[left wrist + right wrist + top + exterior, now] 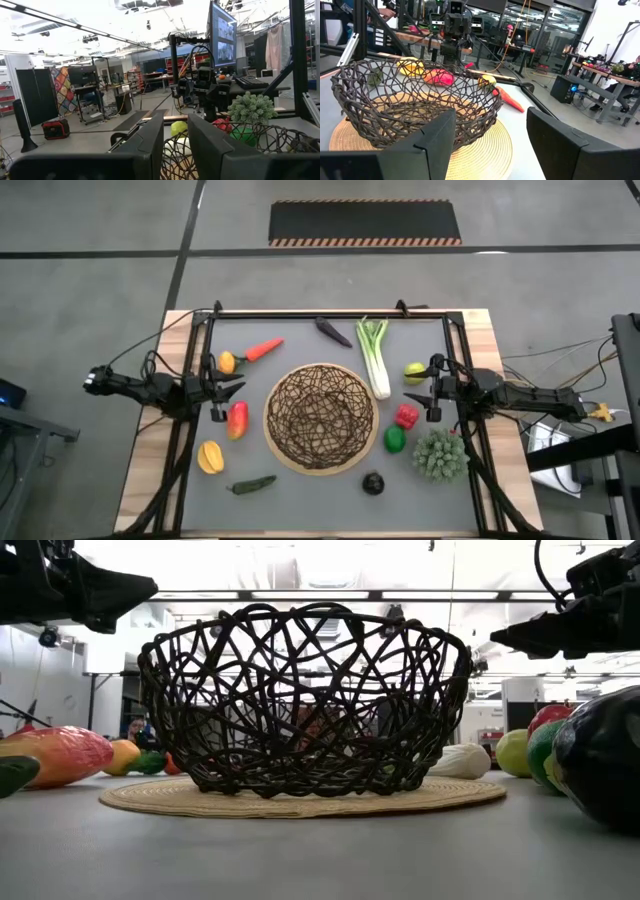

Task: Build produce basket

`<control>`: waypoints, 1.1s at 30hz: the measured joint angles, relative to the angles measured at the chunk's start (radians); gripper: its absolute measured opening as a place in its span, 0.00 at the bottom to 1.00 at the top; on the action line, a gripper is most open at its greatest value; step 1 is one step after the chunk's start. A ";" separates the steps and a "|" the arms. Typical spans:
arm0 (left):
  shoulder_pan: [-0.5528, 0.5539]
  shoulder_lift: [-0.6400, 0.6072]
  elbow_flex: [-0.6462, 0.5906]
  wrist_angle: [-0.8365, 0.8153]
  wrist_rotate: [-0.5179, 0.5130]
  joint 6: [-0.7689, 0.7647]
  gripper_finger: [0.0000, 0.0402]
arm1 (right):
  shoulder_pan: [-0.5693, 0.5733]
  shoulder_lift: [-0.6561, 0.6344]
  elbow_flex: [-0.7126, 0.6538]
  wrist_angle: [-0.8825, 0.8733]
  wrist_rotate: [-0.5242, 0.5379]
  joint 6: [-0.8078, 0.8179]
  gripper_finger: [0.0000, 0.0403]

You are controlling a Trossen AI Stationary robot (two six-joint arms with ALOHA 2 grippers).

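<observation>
Left jaws: the left gripper [237, 387] hangs above the tabletop's left side, holding nothing; its fingers [145, 145] stand a narrow slot apart, so released rather than clenched, and aimed across at the basket.
Right jaws: the right gripper [418, 398] hangs above the right side, fingers [437, 135] spread wide and holding nothing, also facing the basket.
Why so: both arms look parked in mirrored poses, likely so either can drop onto its own side's produce.
Basket: the basket [321, 417] sits at the tabletop's middle, between the two jaws and apart from both; nothing shows inside it, so by my reading no piece has gone in.
Near the left jaws: a mango [237, 420] lies just beside them toward the front edge, a lemon [227, 362] and carrot [264, 349] toward the back edge.
Near the right jaws: a red pepper [406, 416] and a lime [395, 439] lie just frontward; the leek [375, 356] lies toward the back edge.
Farther out: an eggplant [373, 483] and a green chili [250, 484] rest near the front edge.
</observation>
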 joint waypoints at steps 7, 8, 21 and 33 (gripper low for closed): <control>0.000 0.000 0.000 0.000 0.000 0.000 0.17 | 0.000 0.000 0.000 0.000 0.000 0.000 0.57; 0.000 0.000 0.000 0.000 0.000 0.000 0.17 | 0.000 0.000 0.000 0.000 0.000 0.000 0.57; 0.000 0.000 0.000 0.000 0.000 0.000 0.17 | 0.000 0.000 0.000 0.000 0.000 0.000 0.57; 0.000 0.000 0.000 0.000 0.000 -0.001 0.17 | 0.002 0.000 -0.001 0.037 -0.007 0.479 0.57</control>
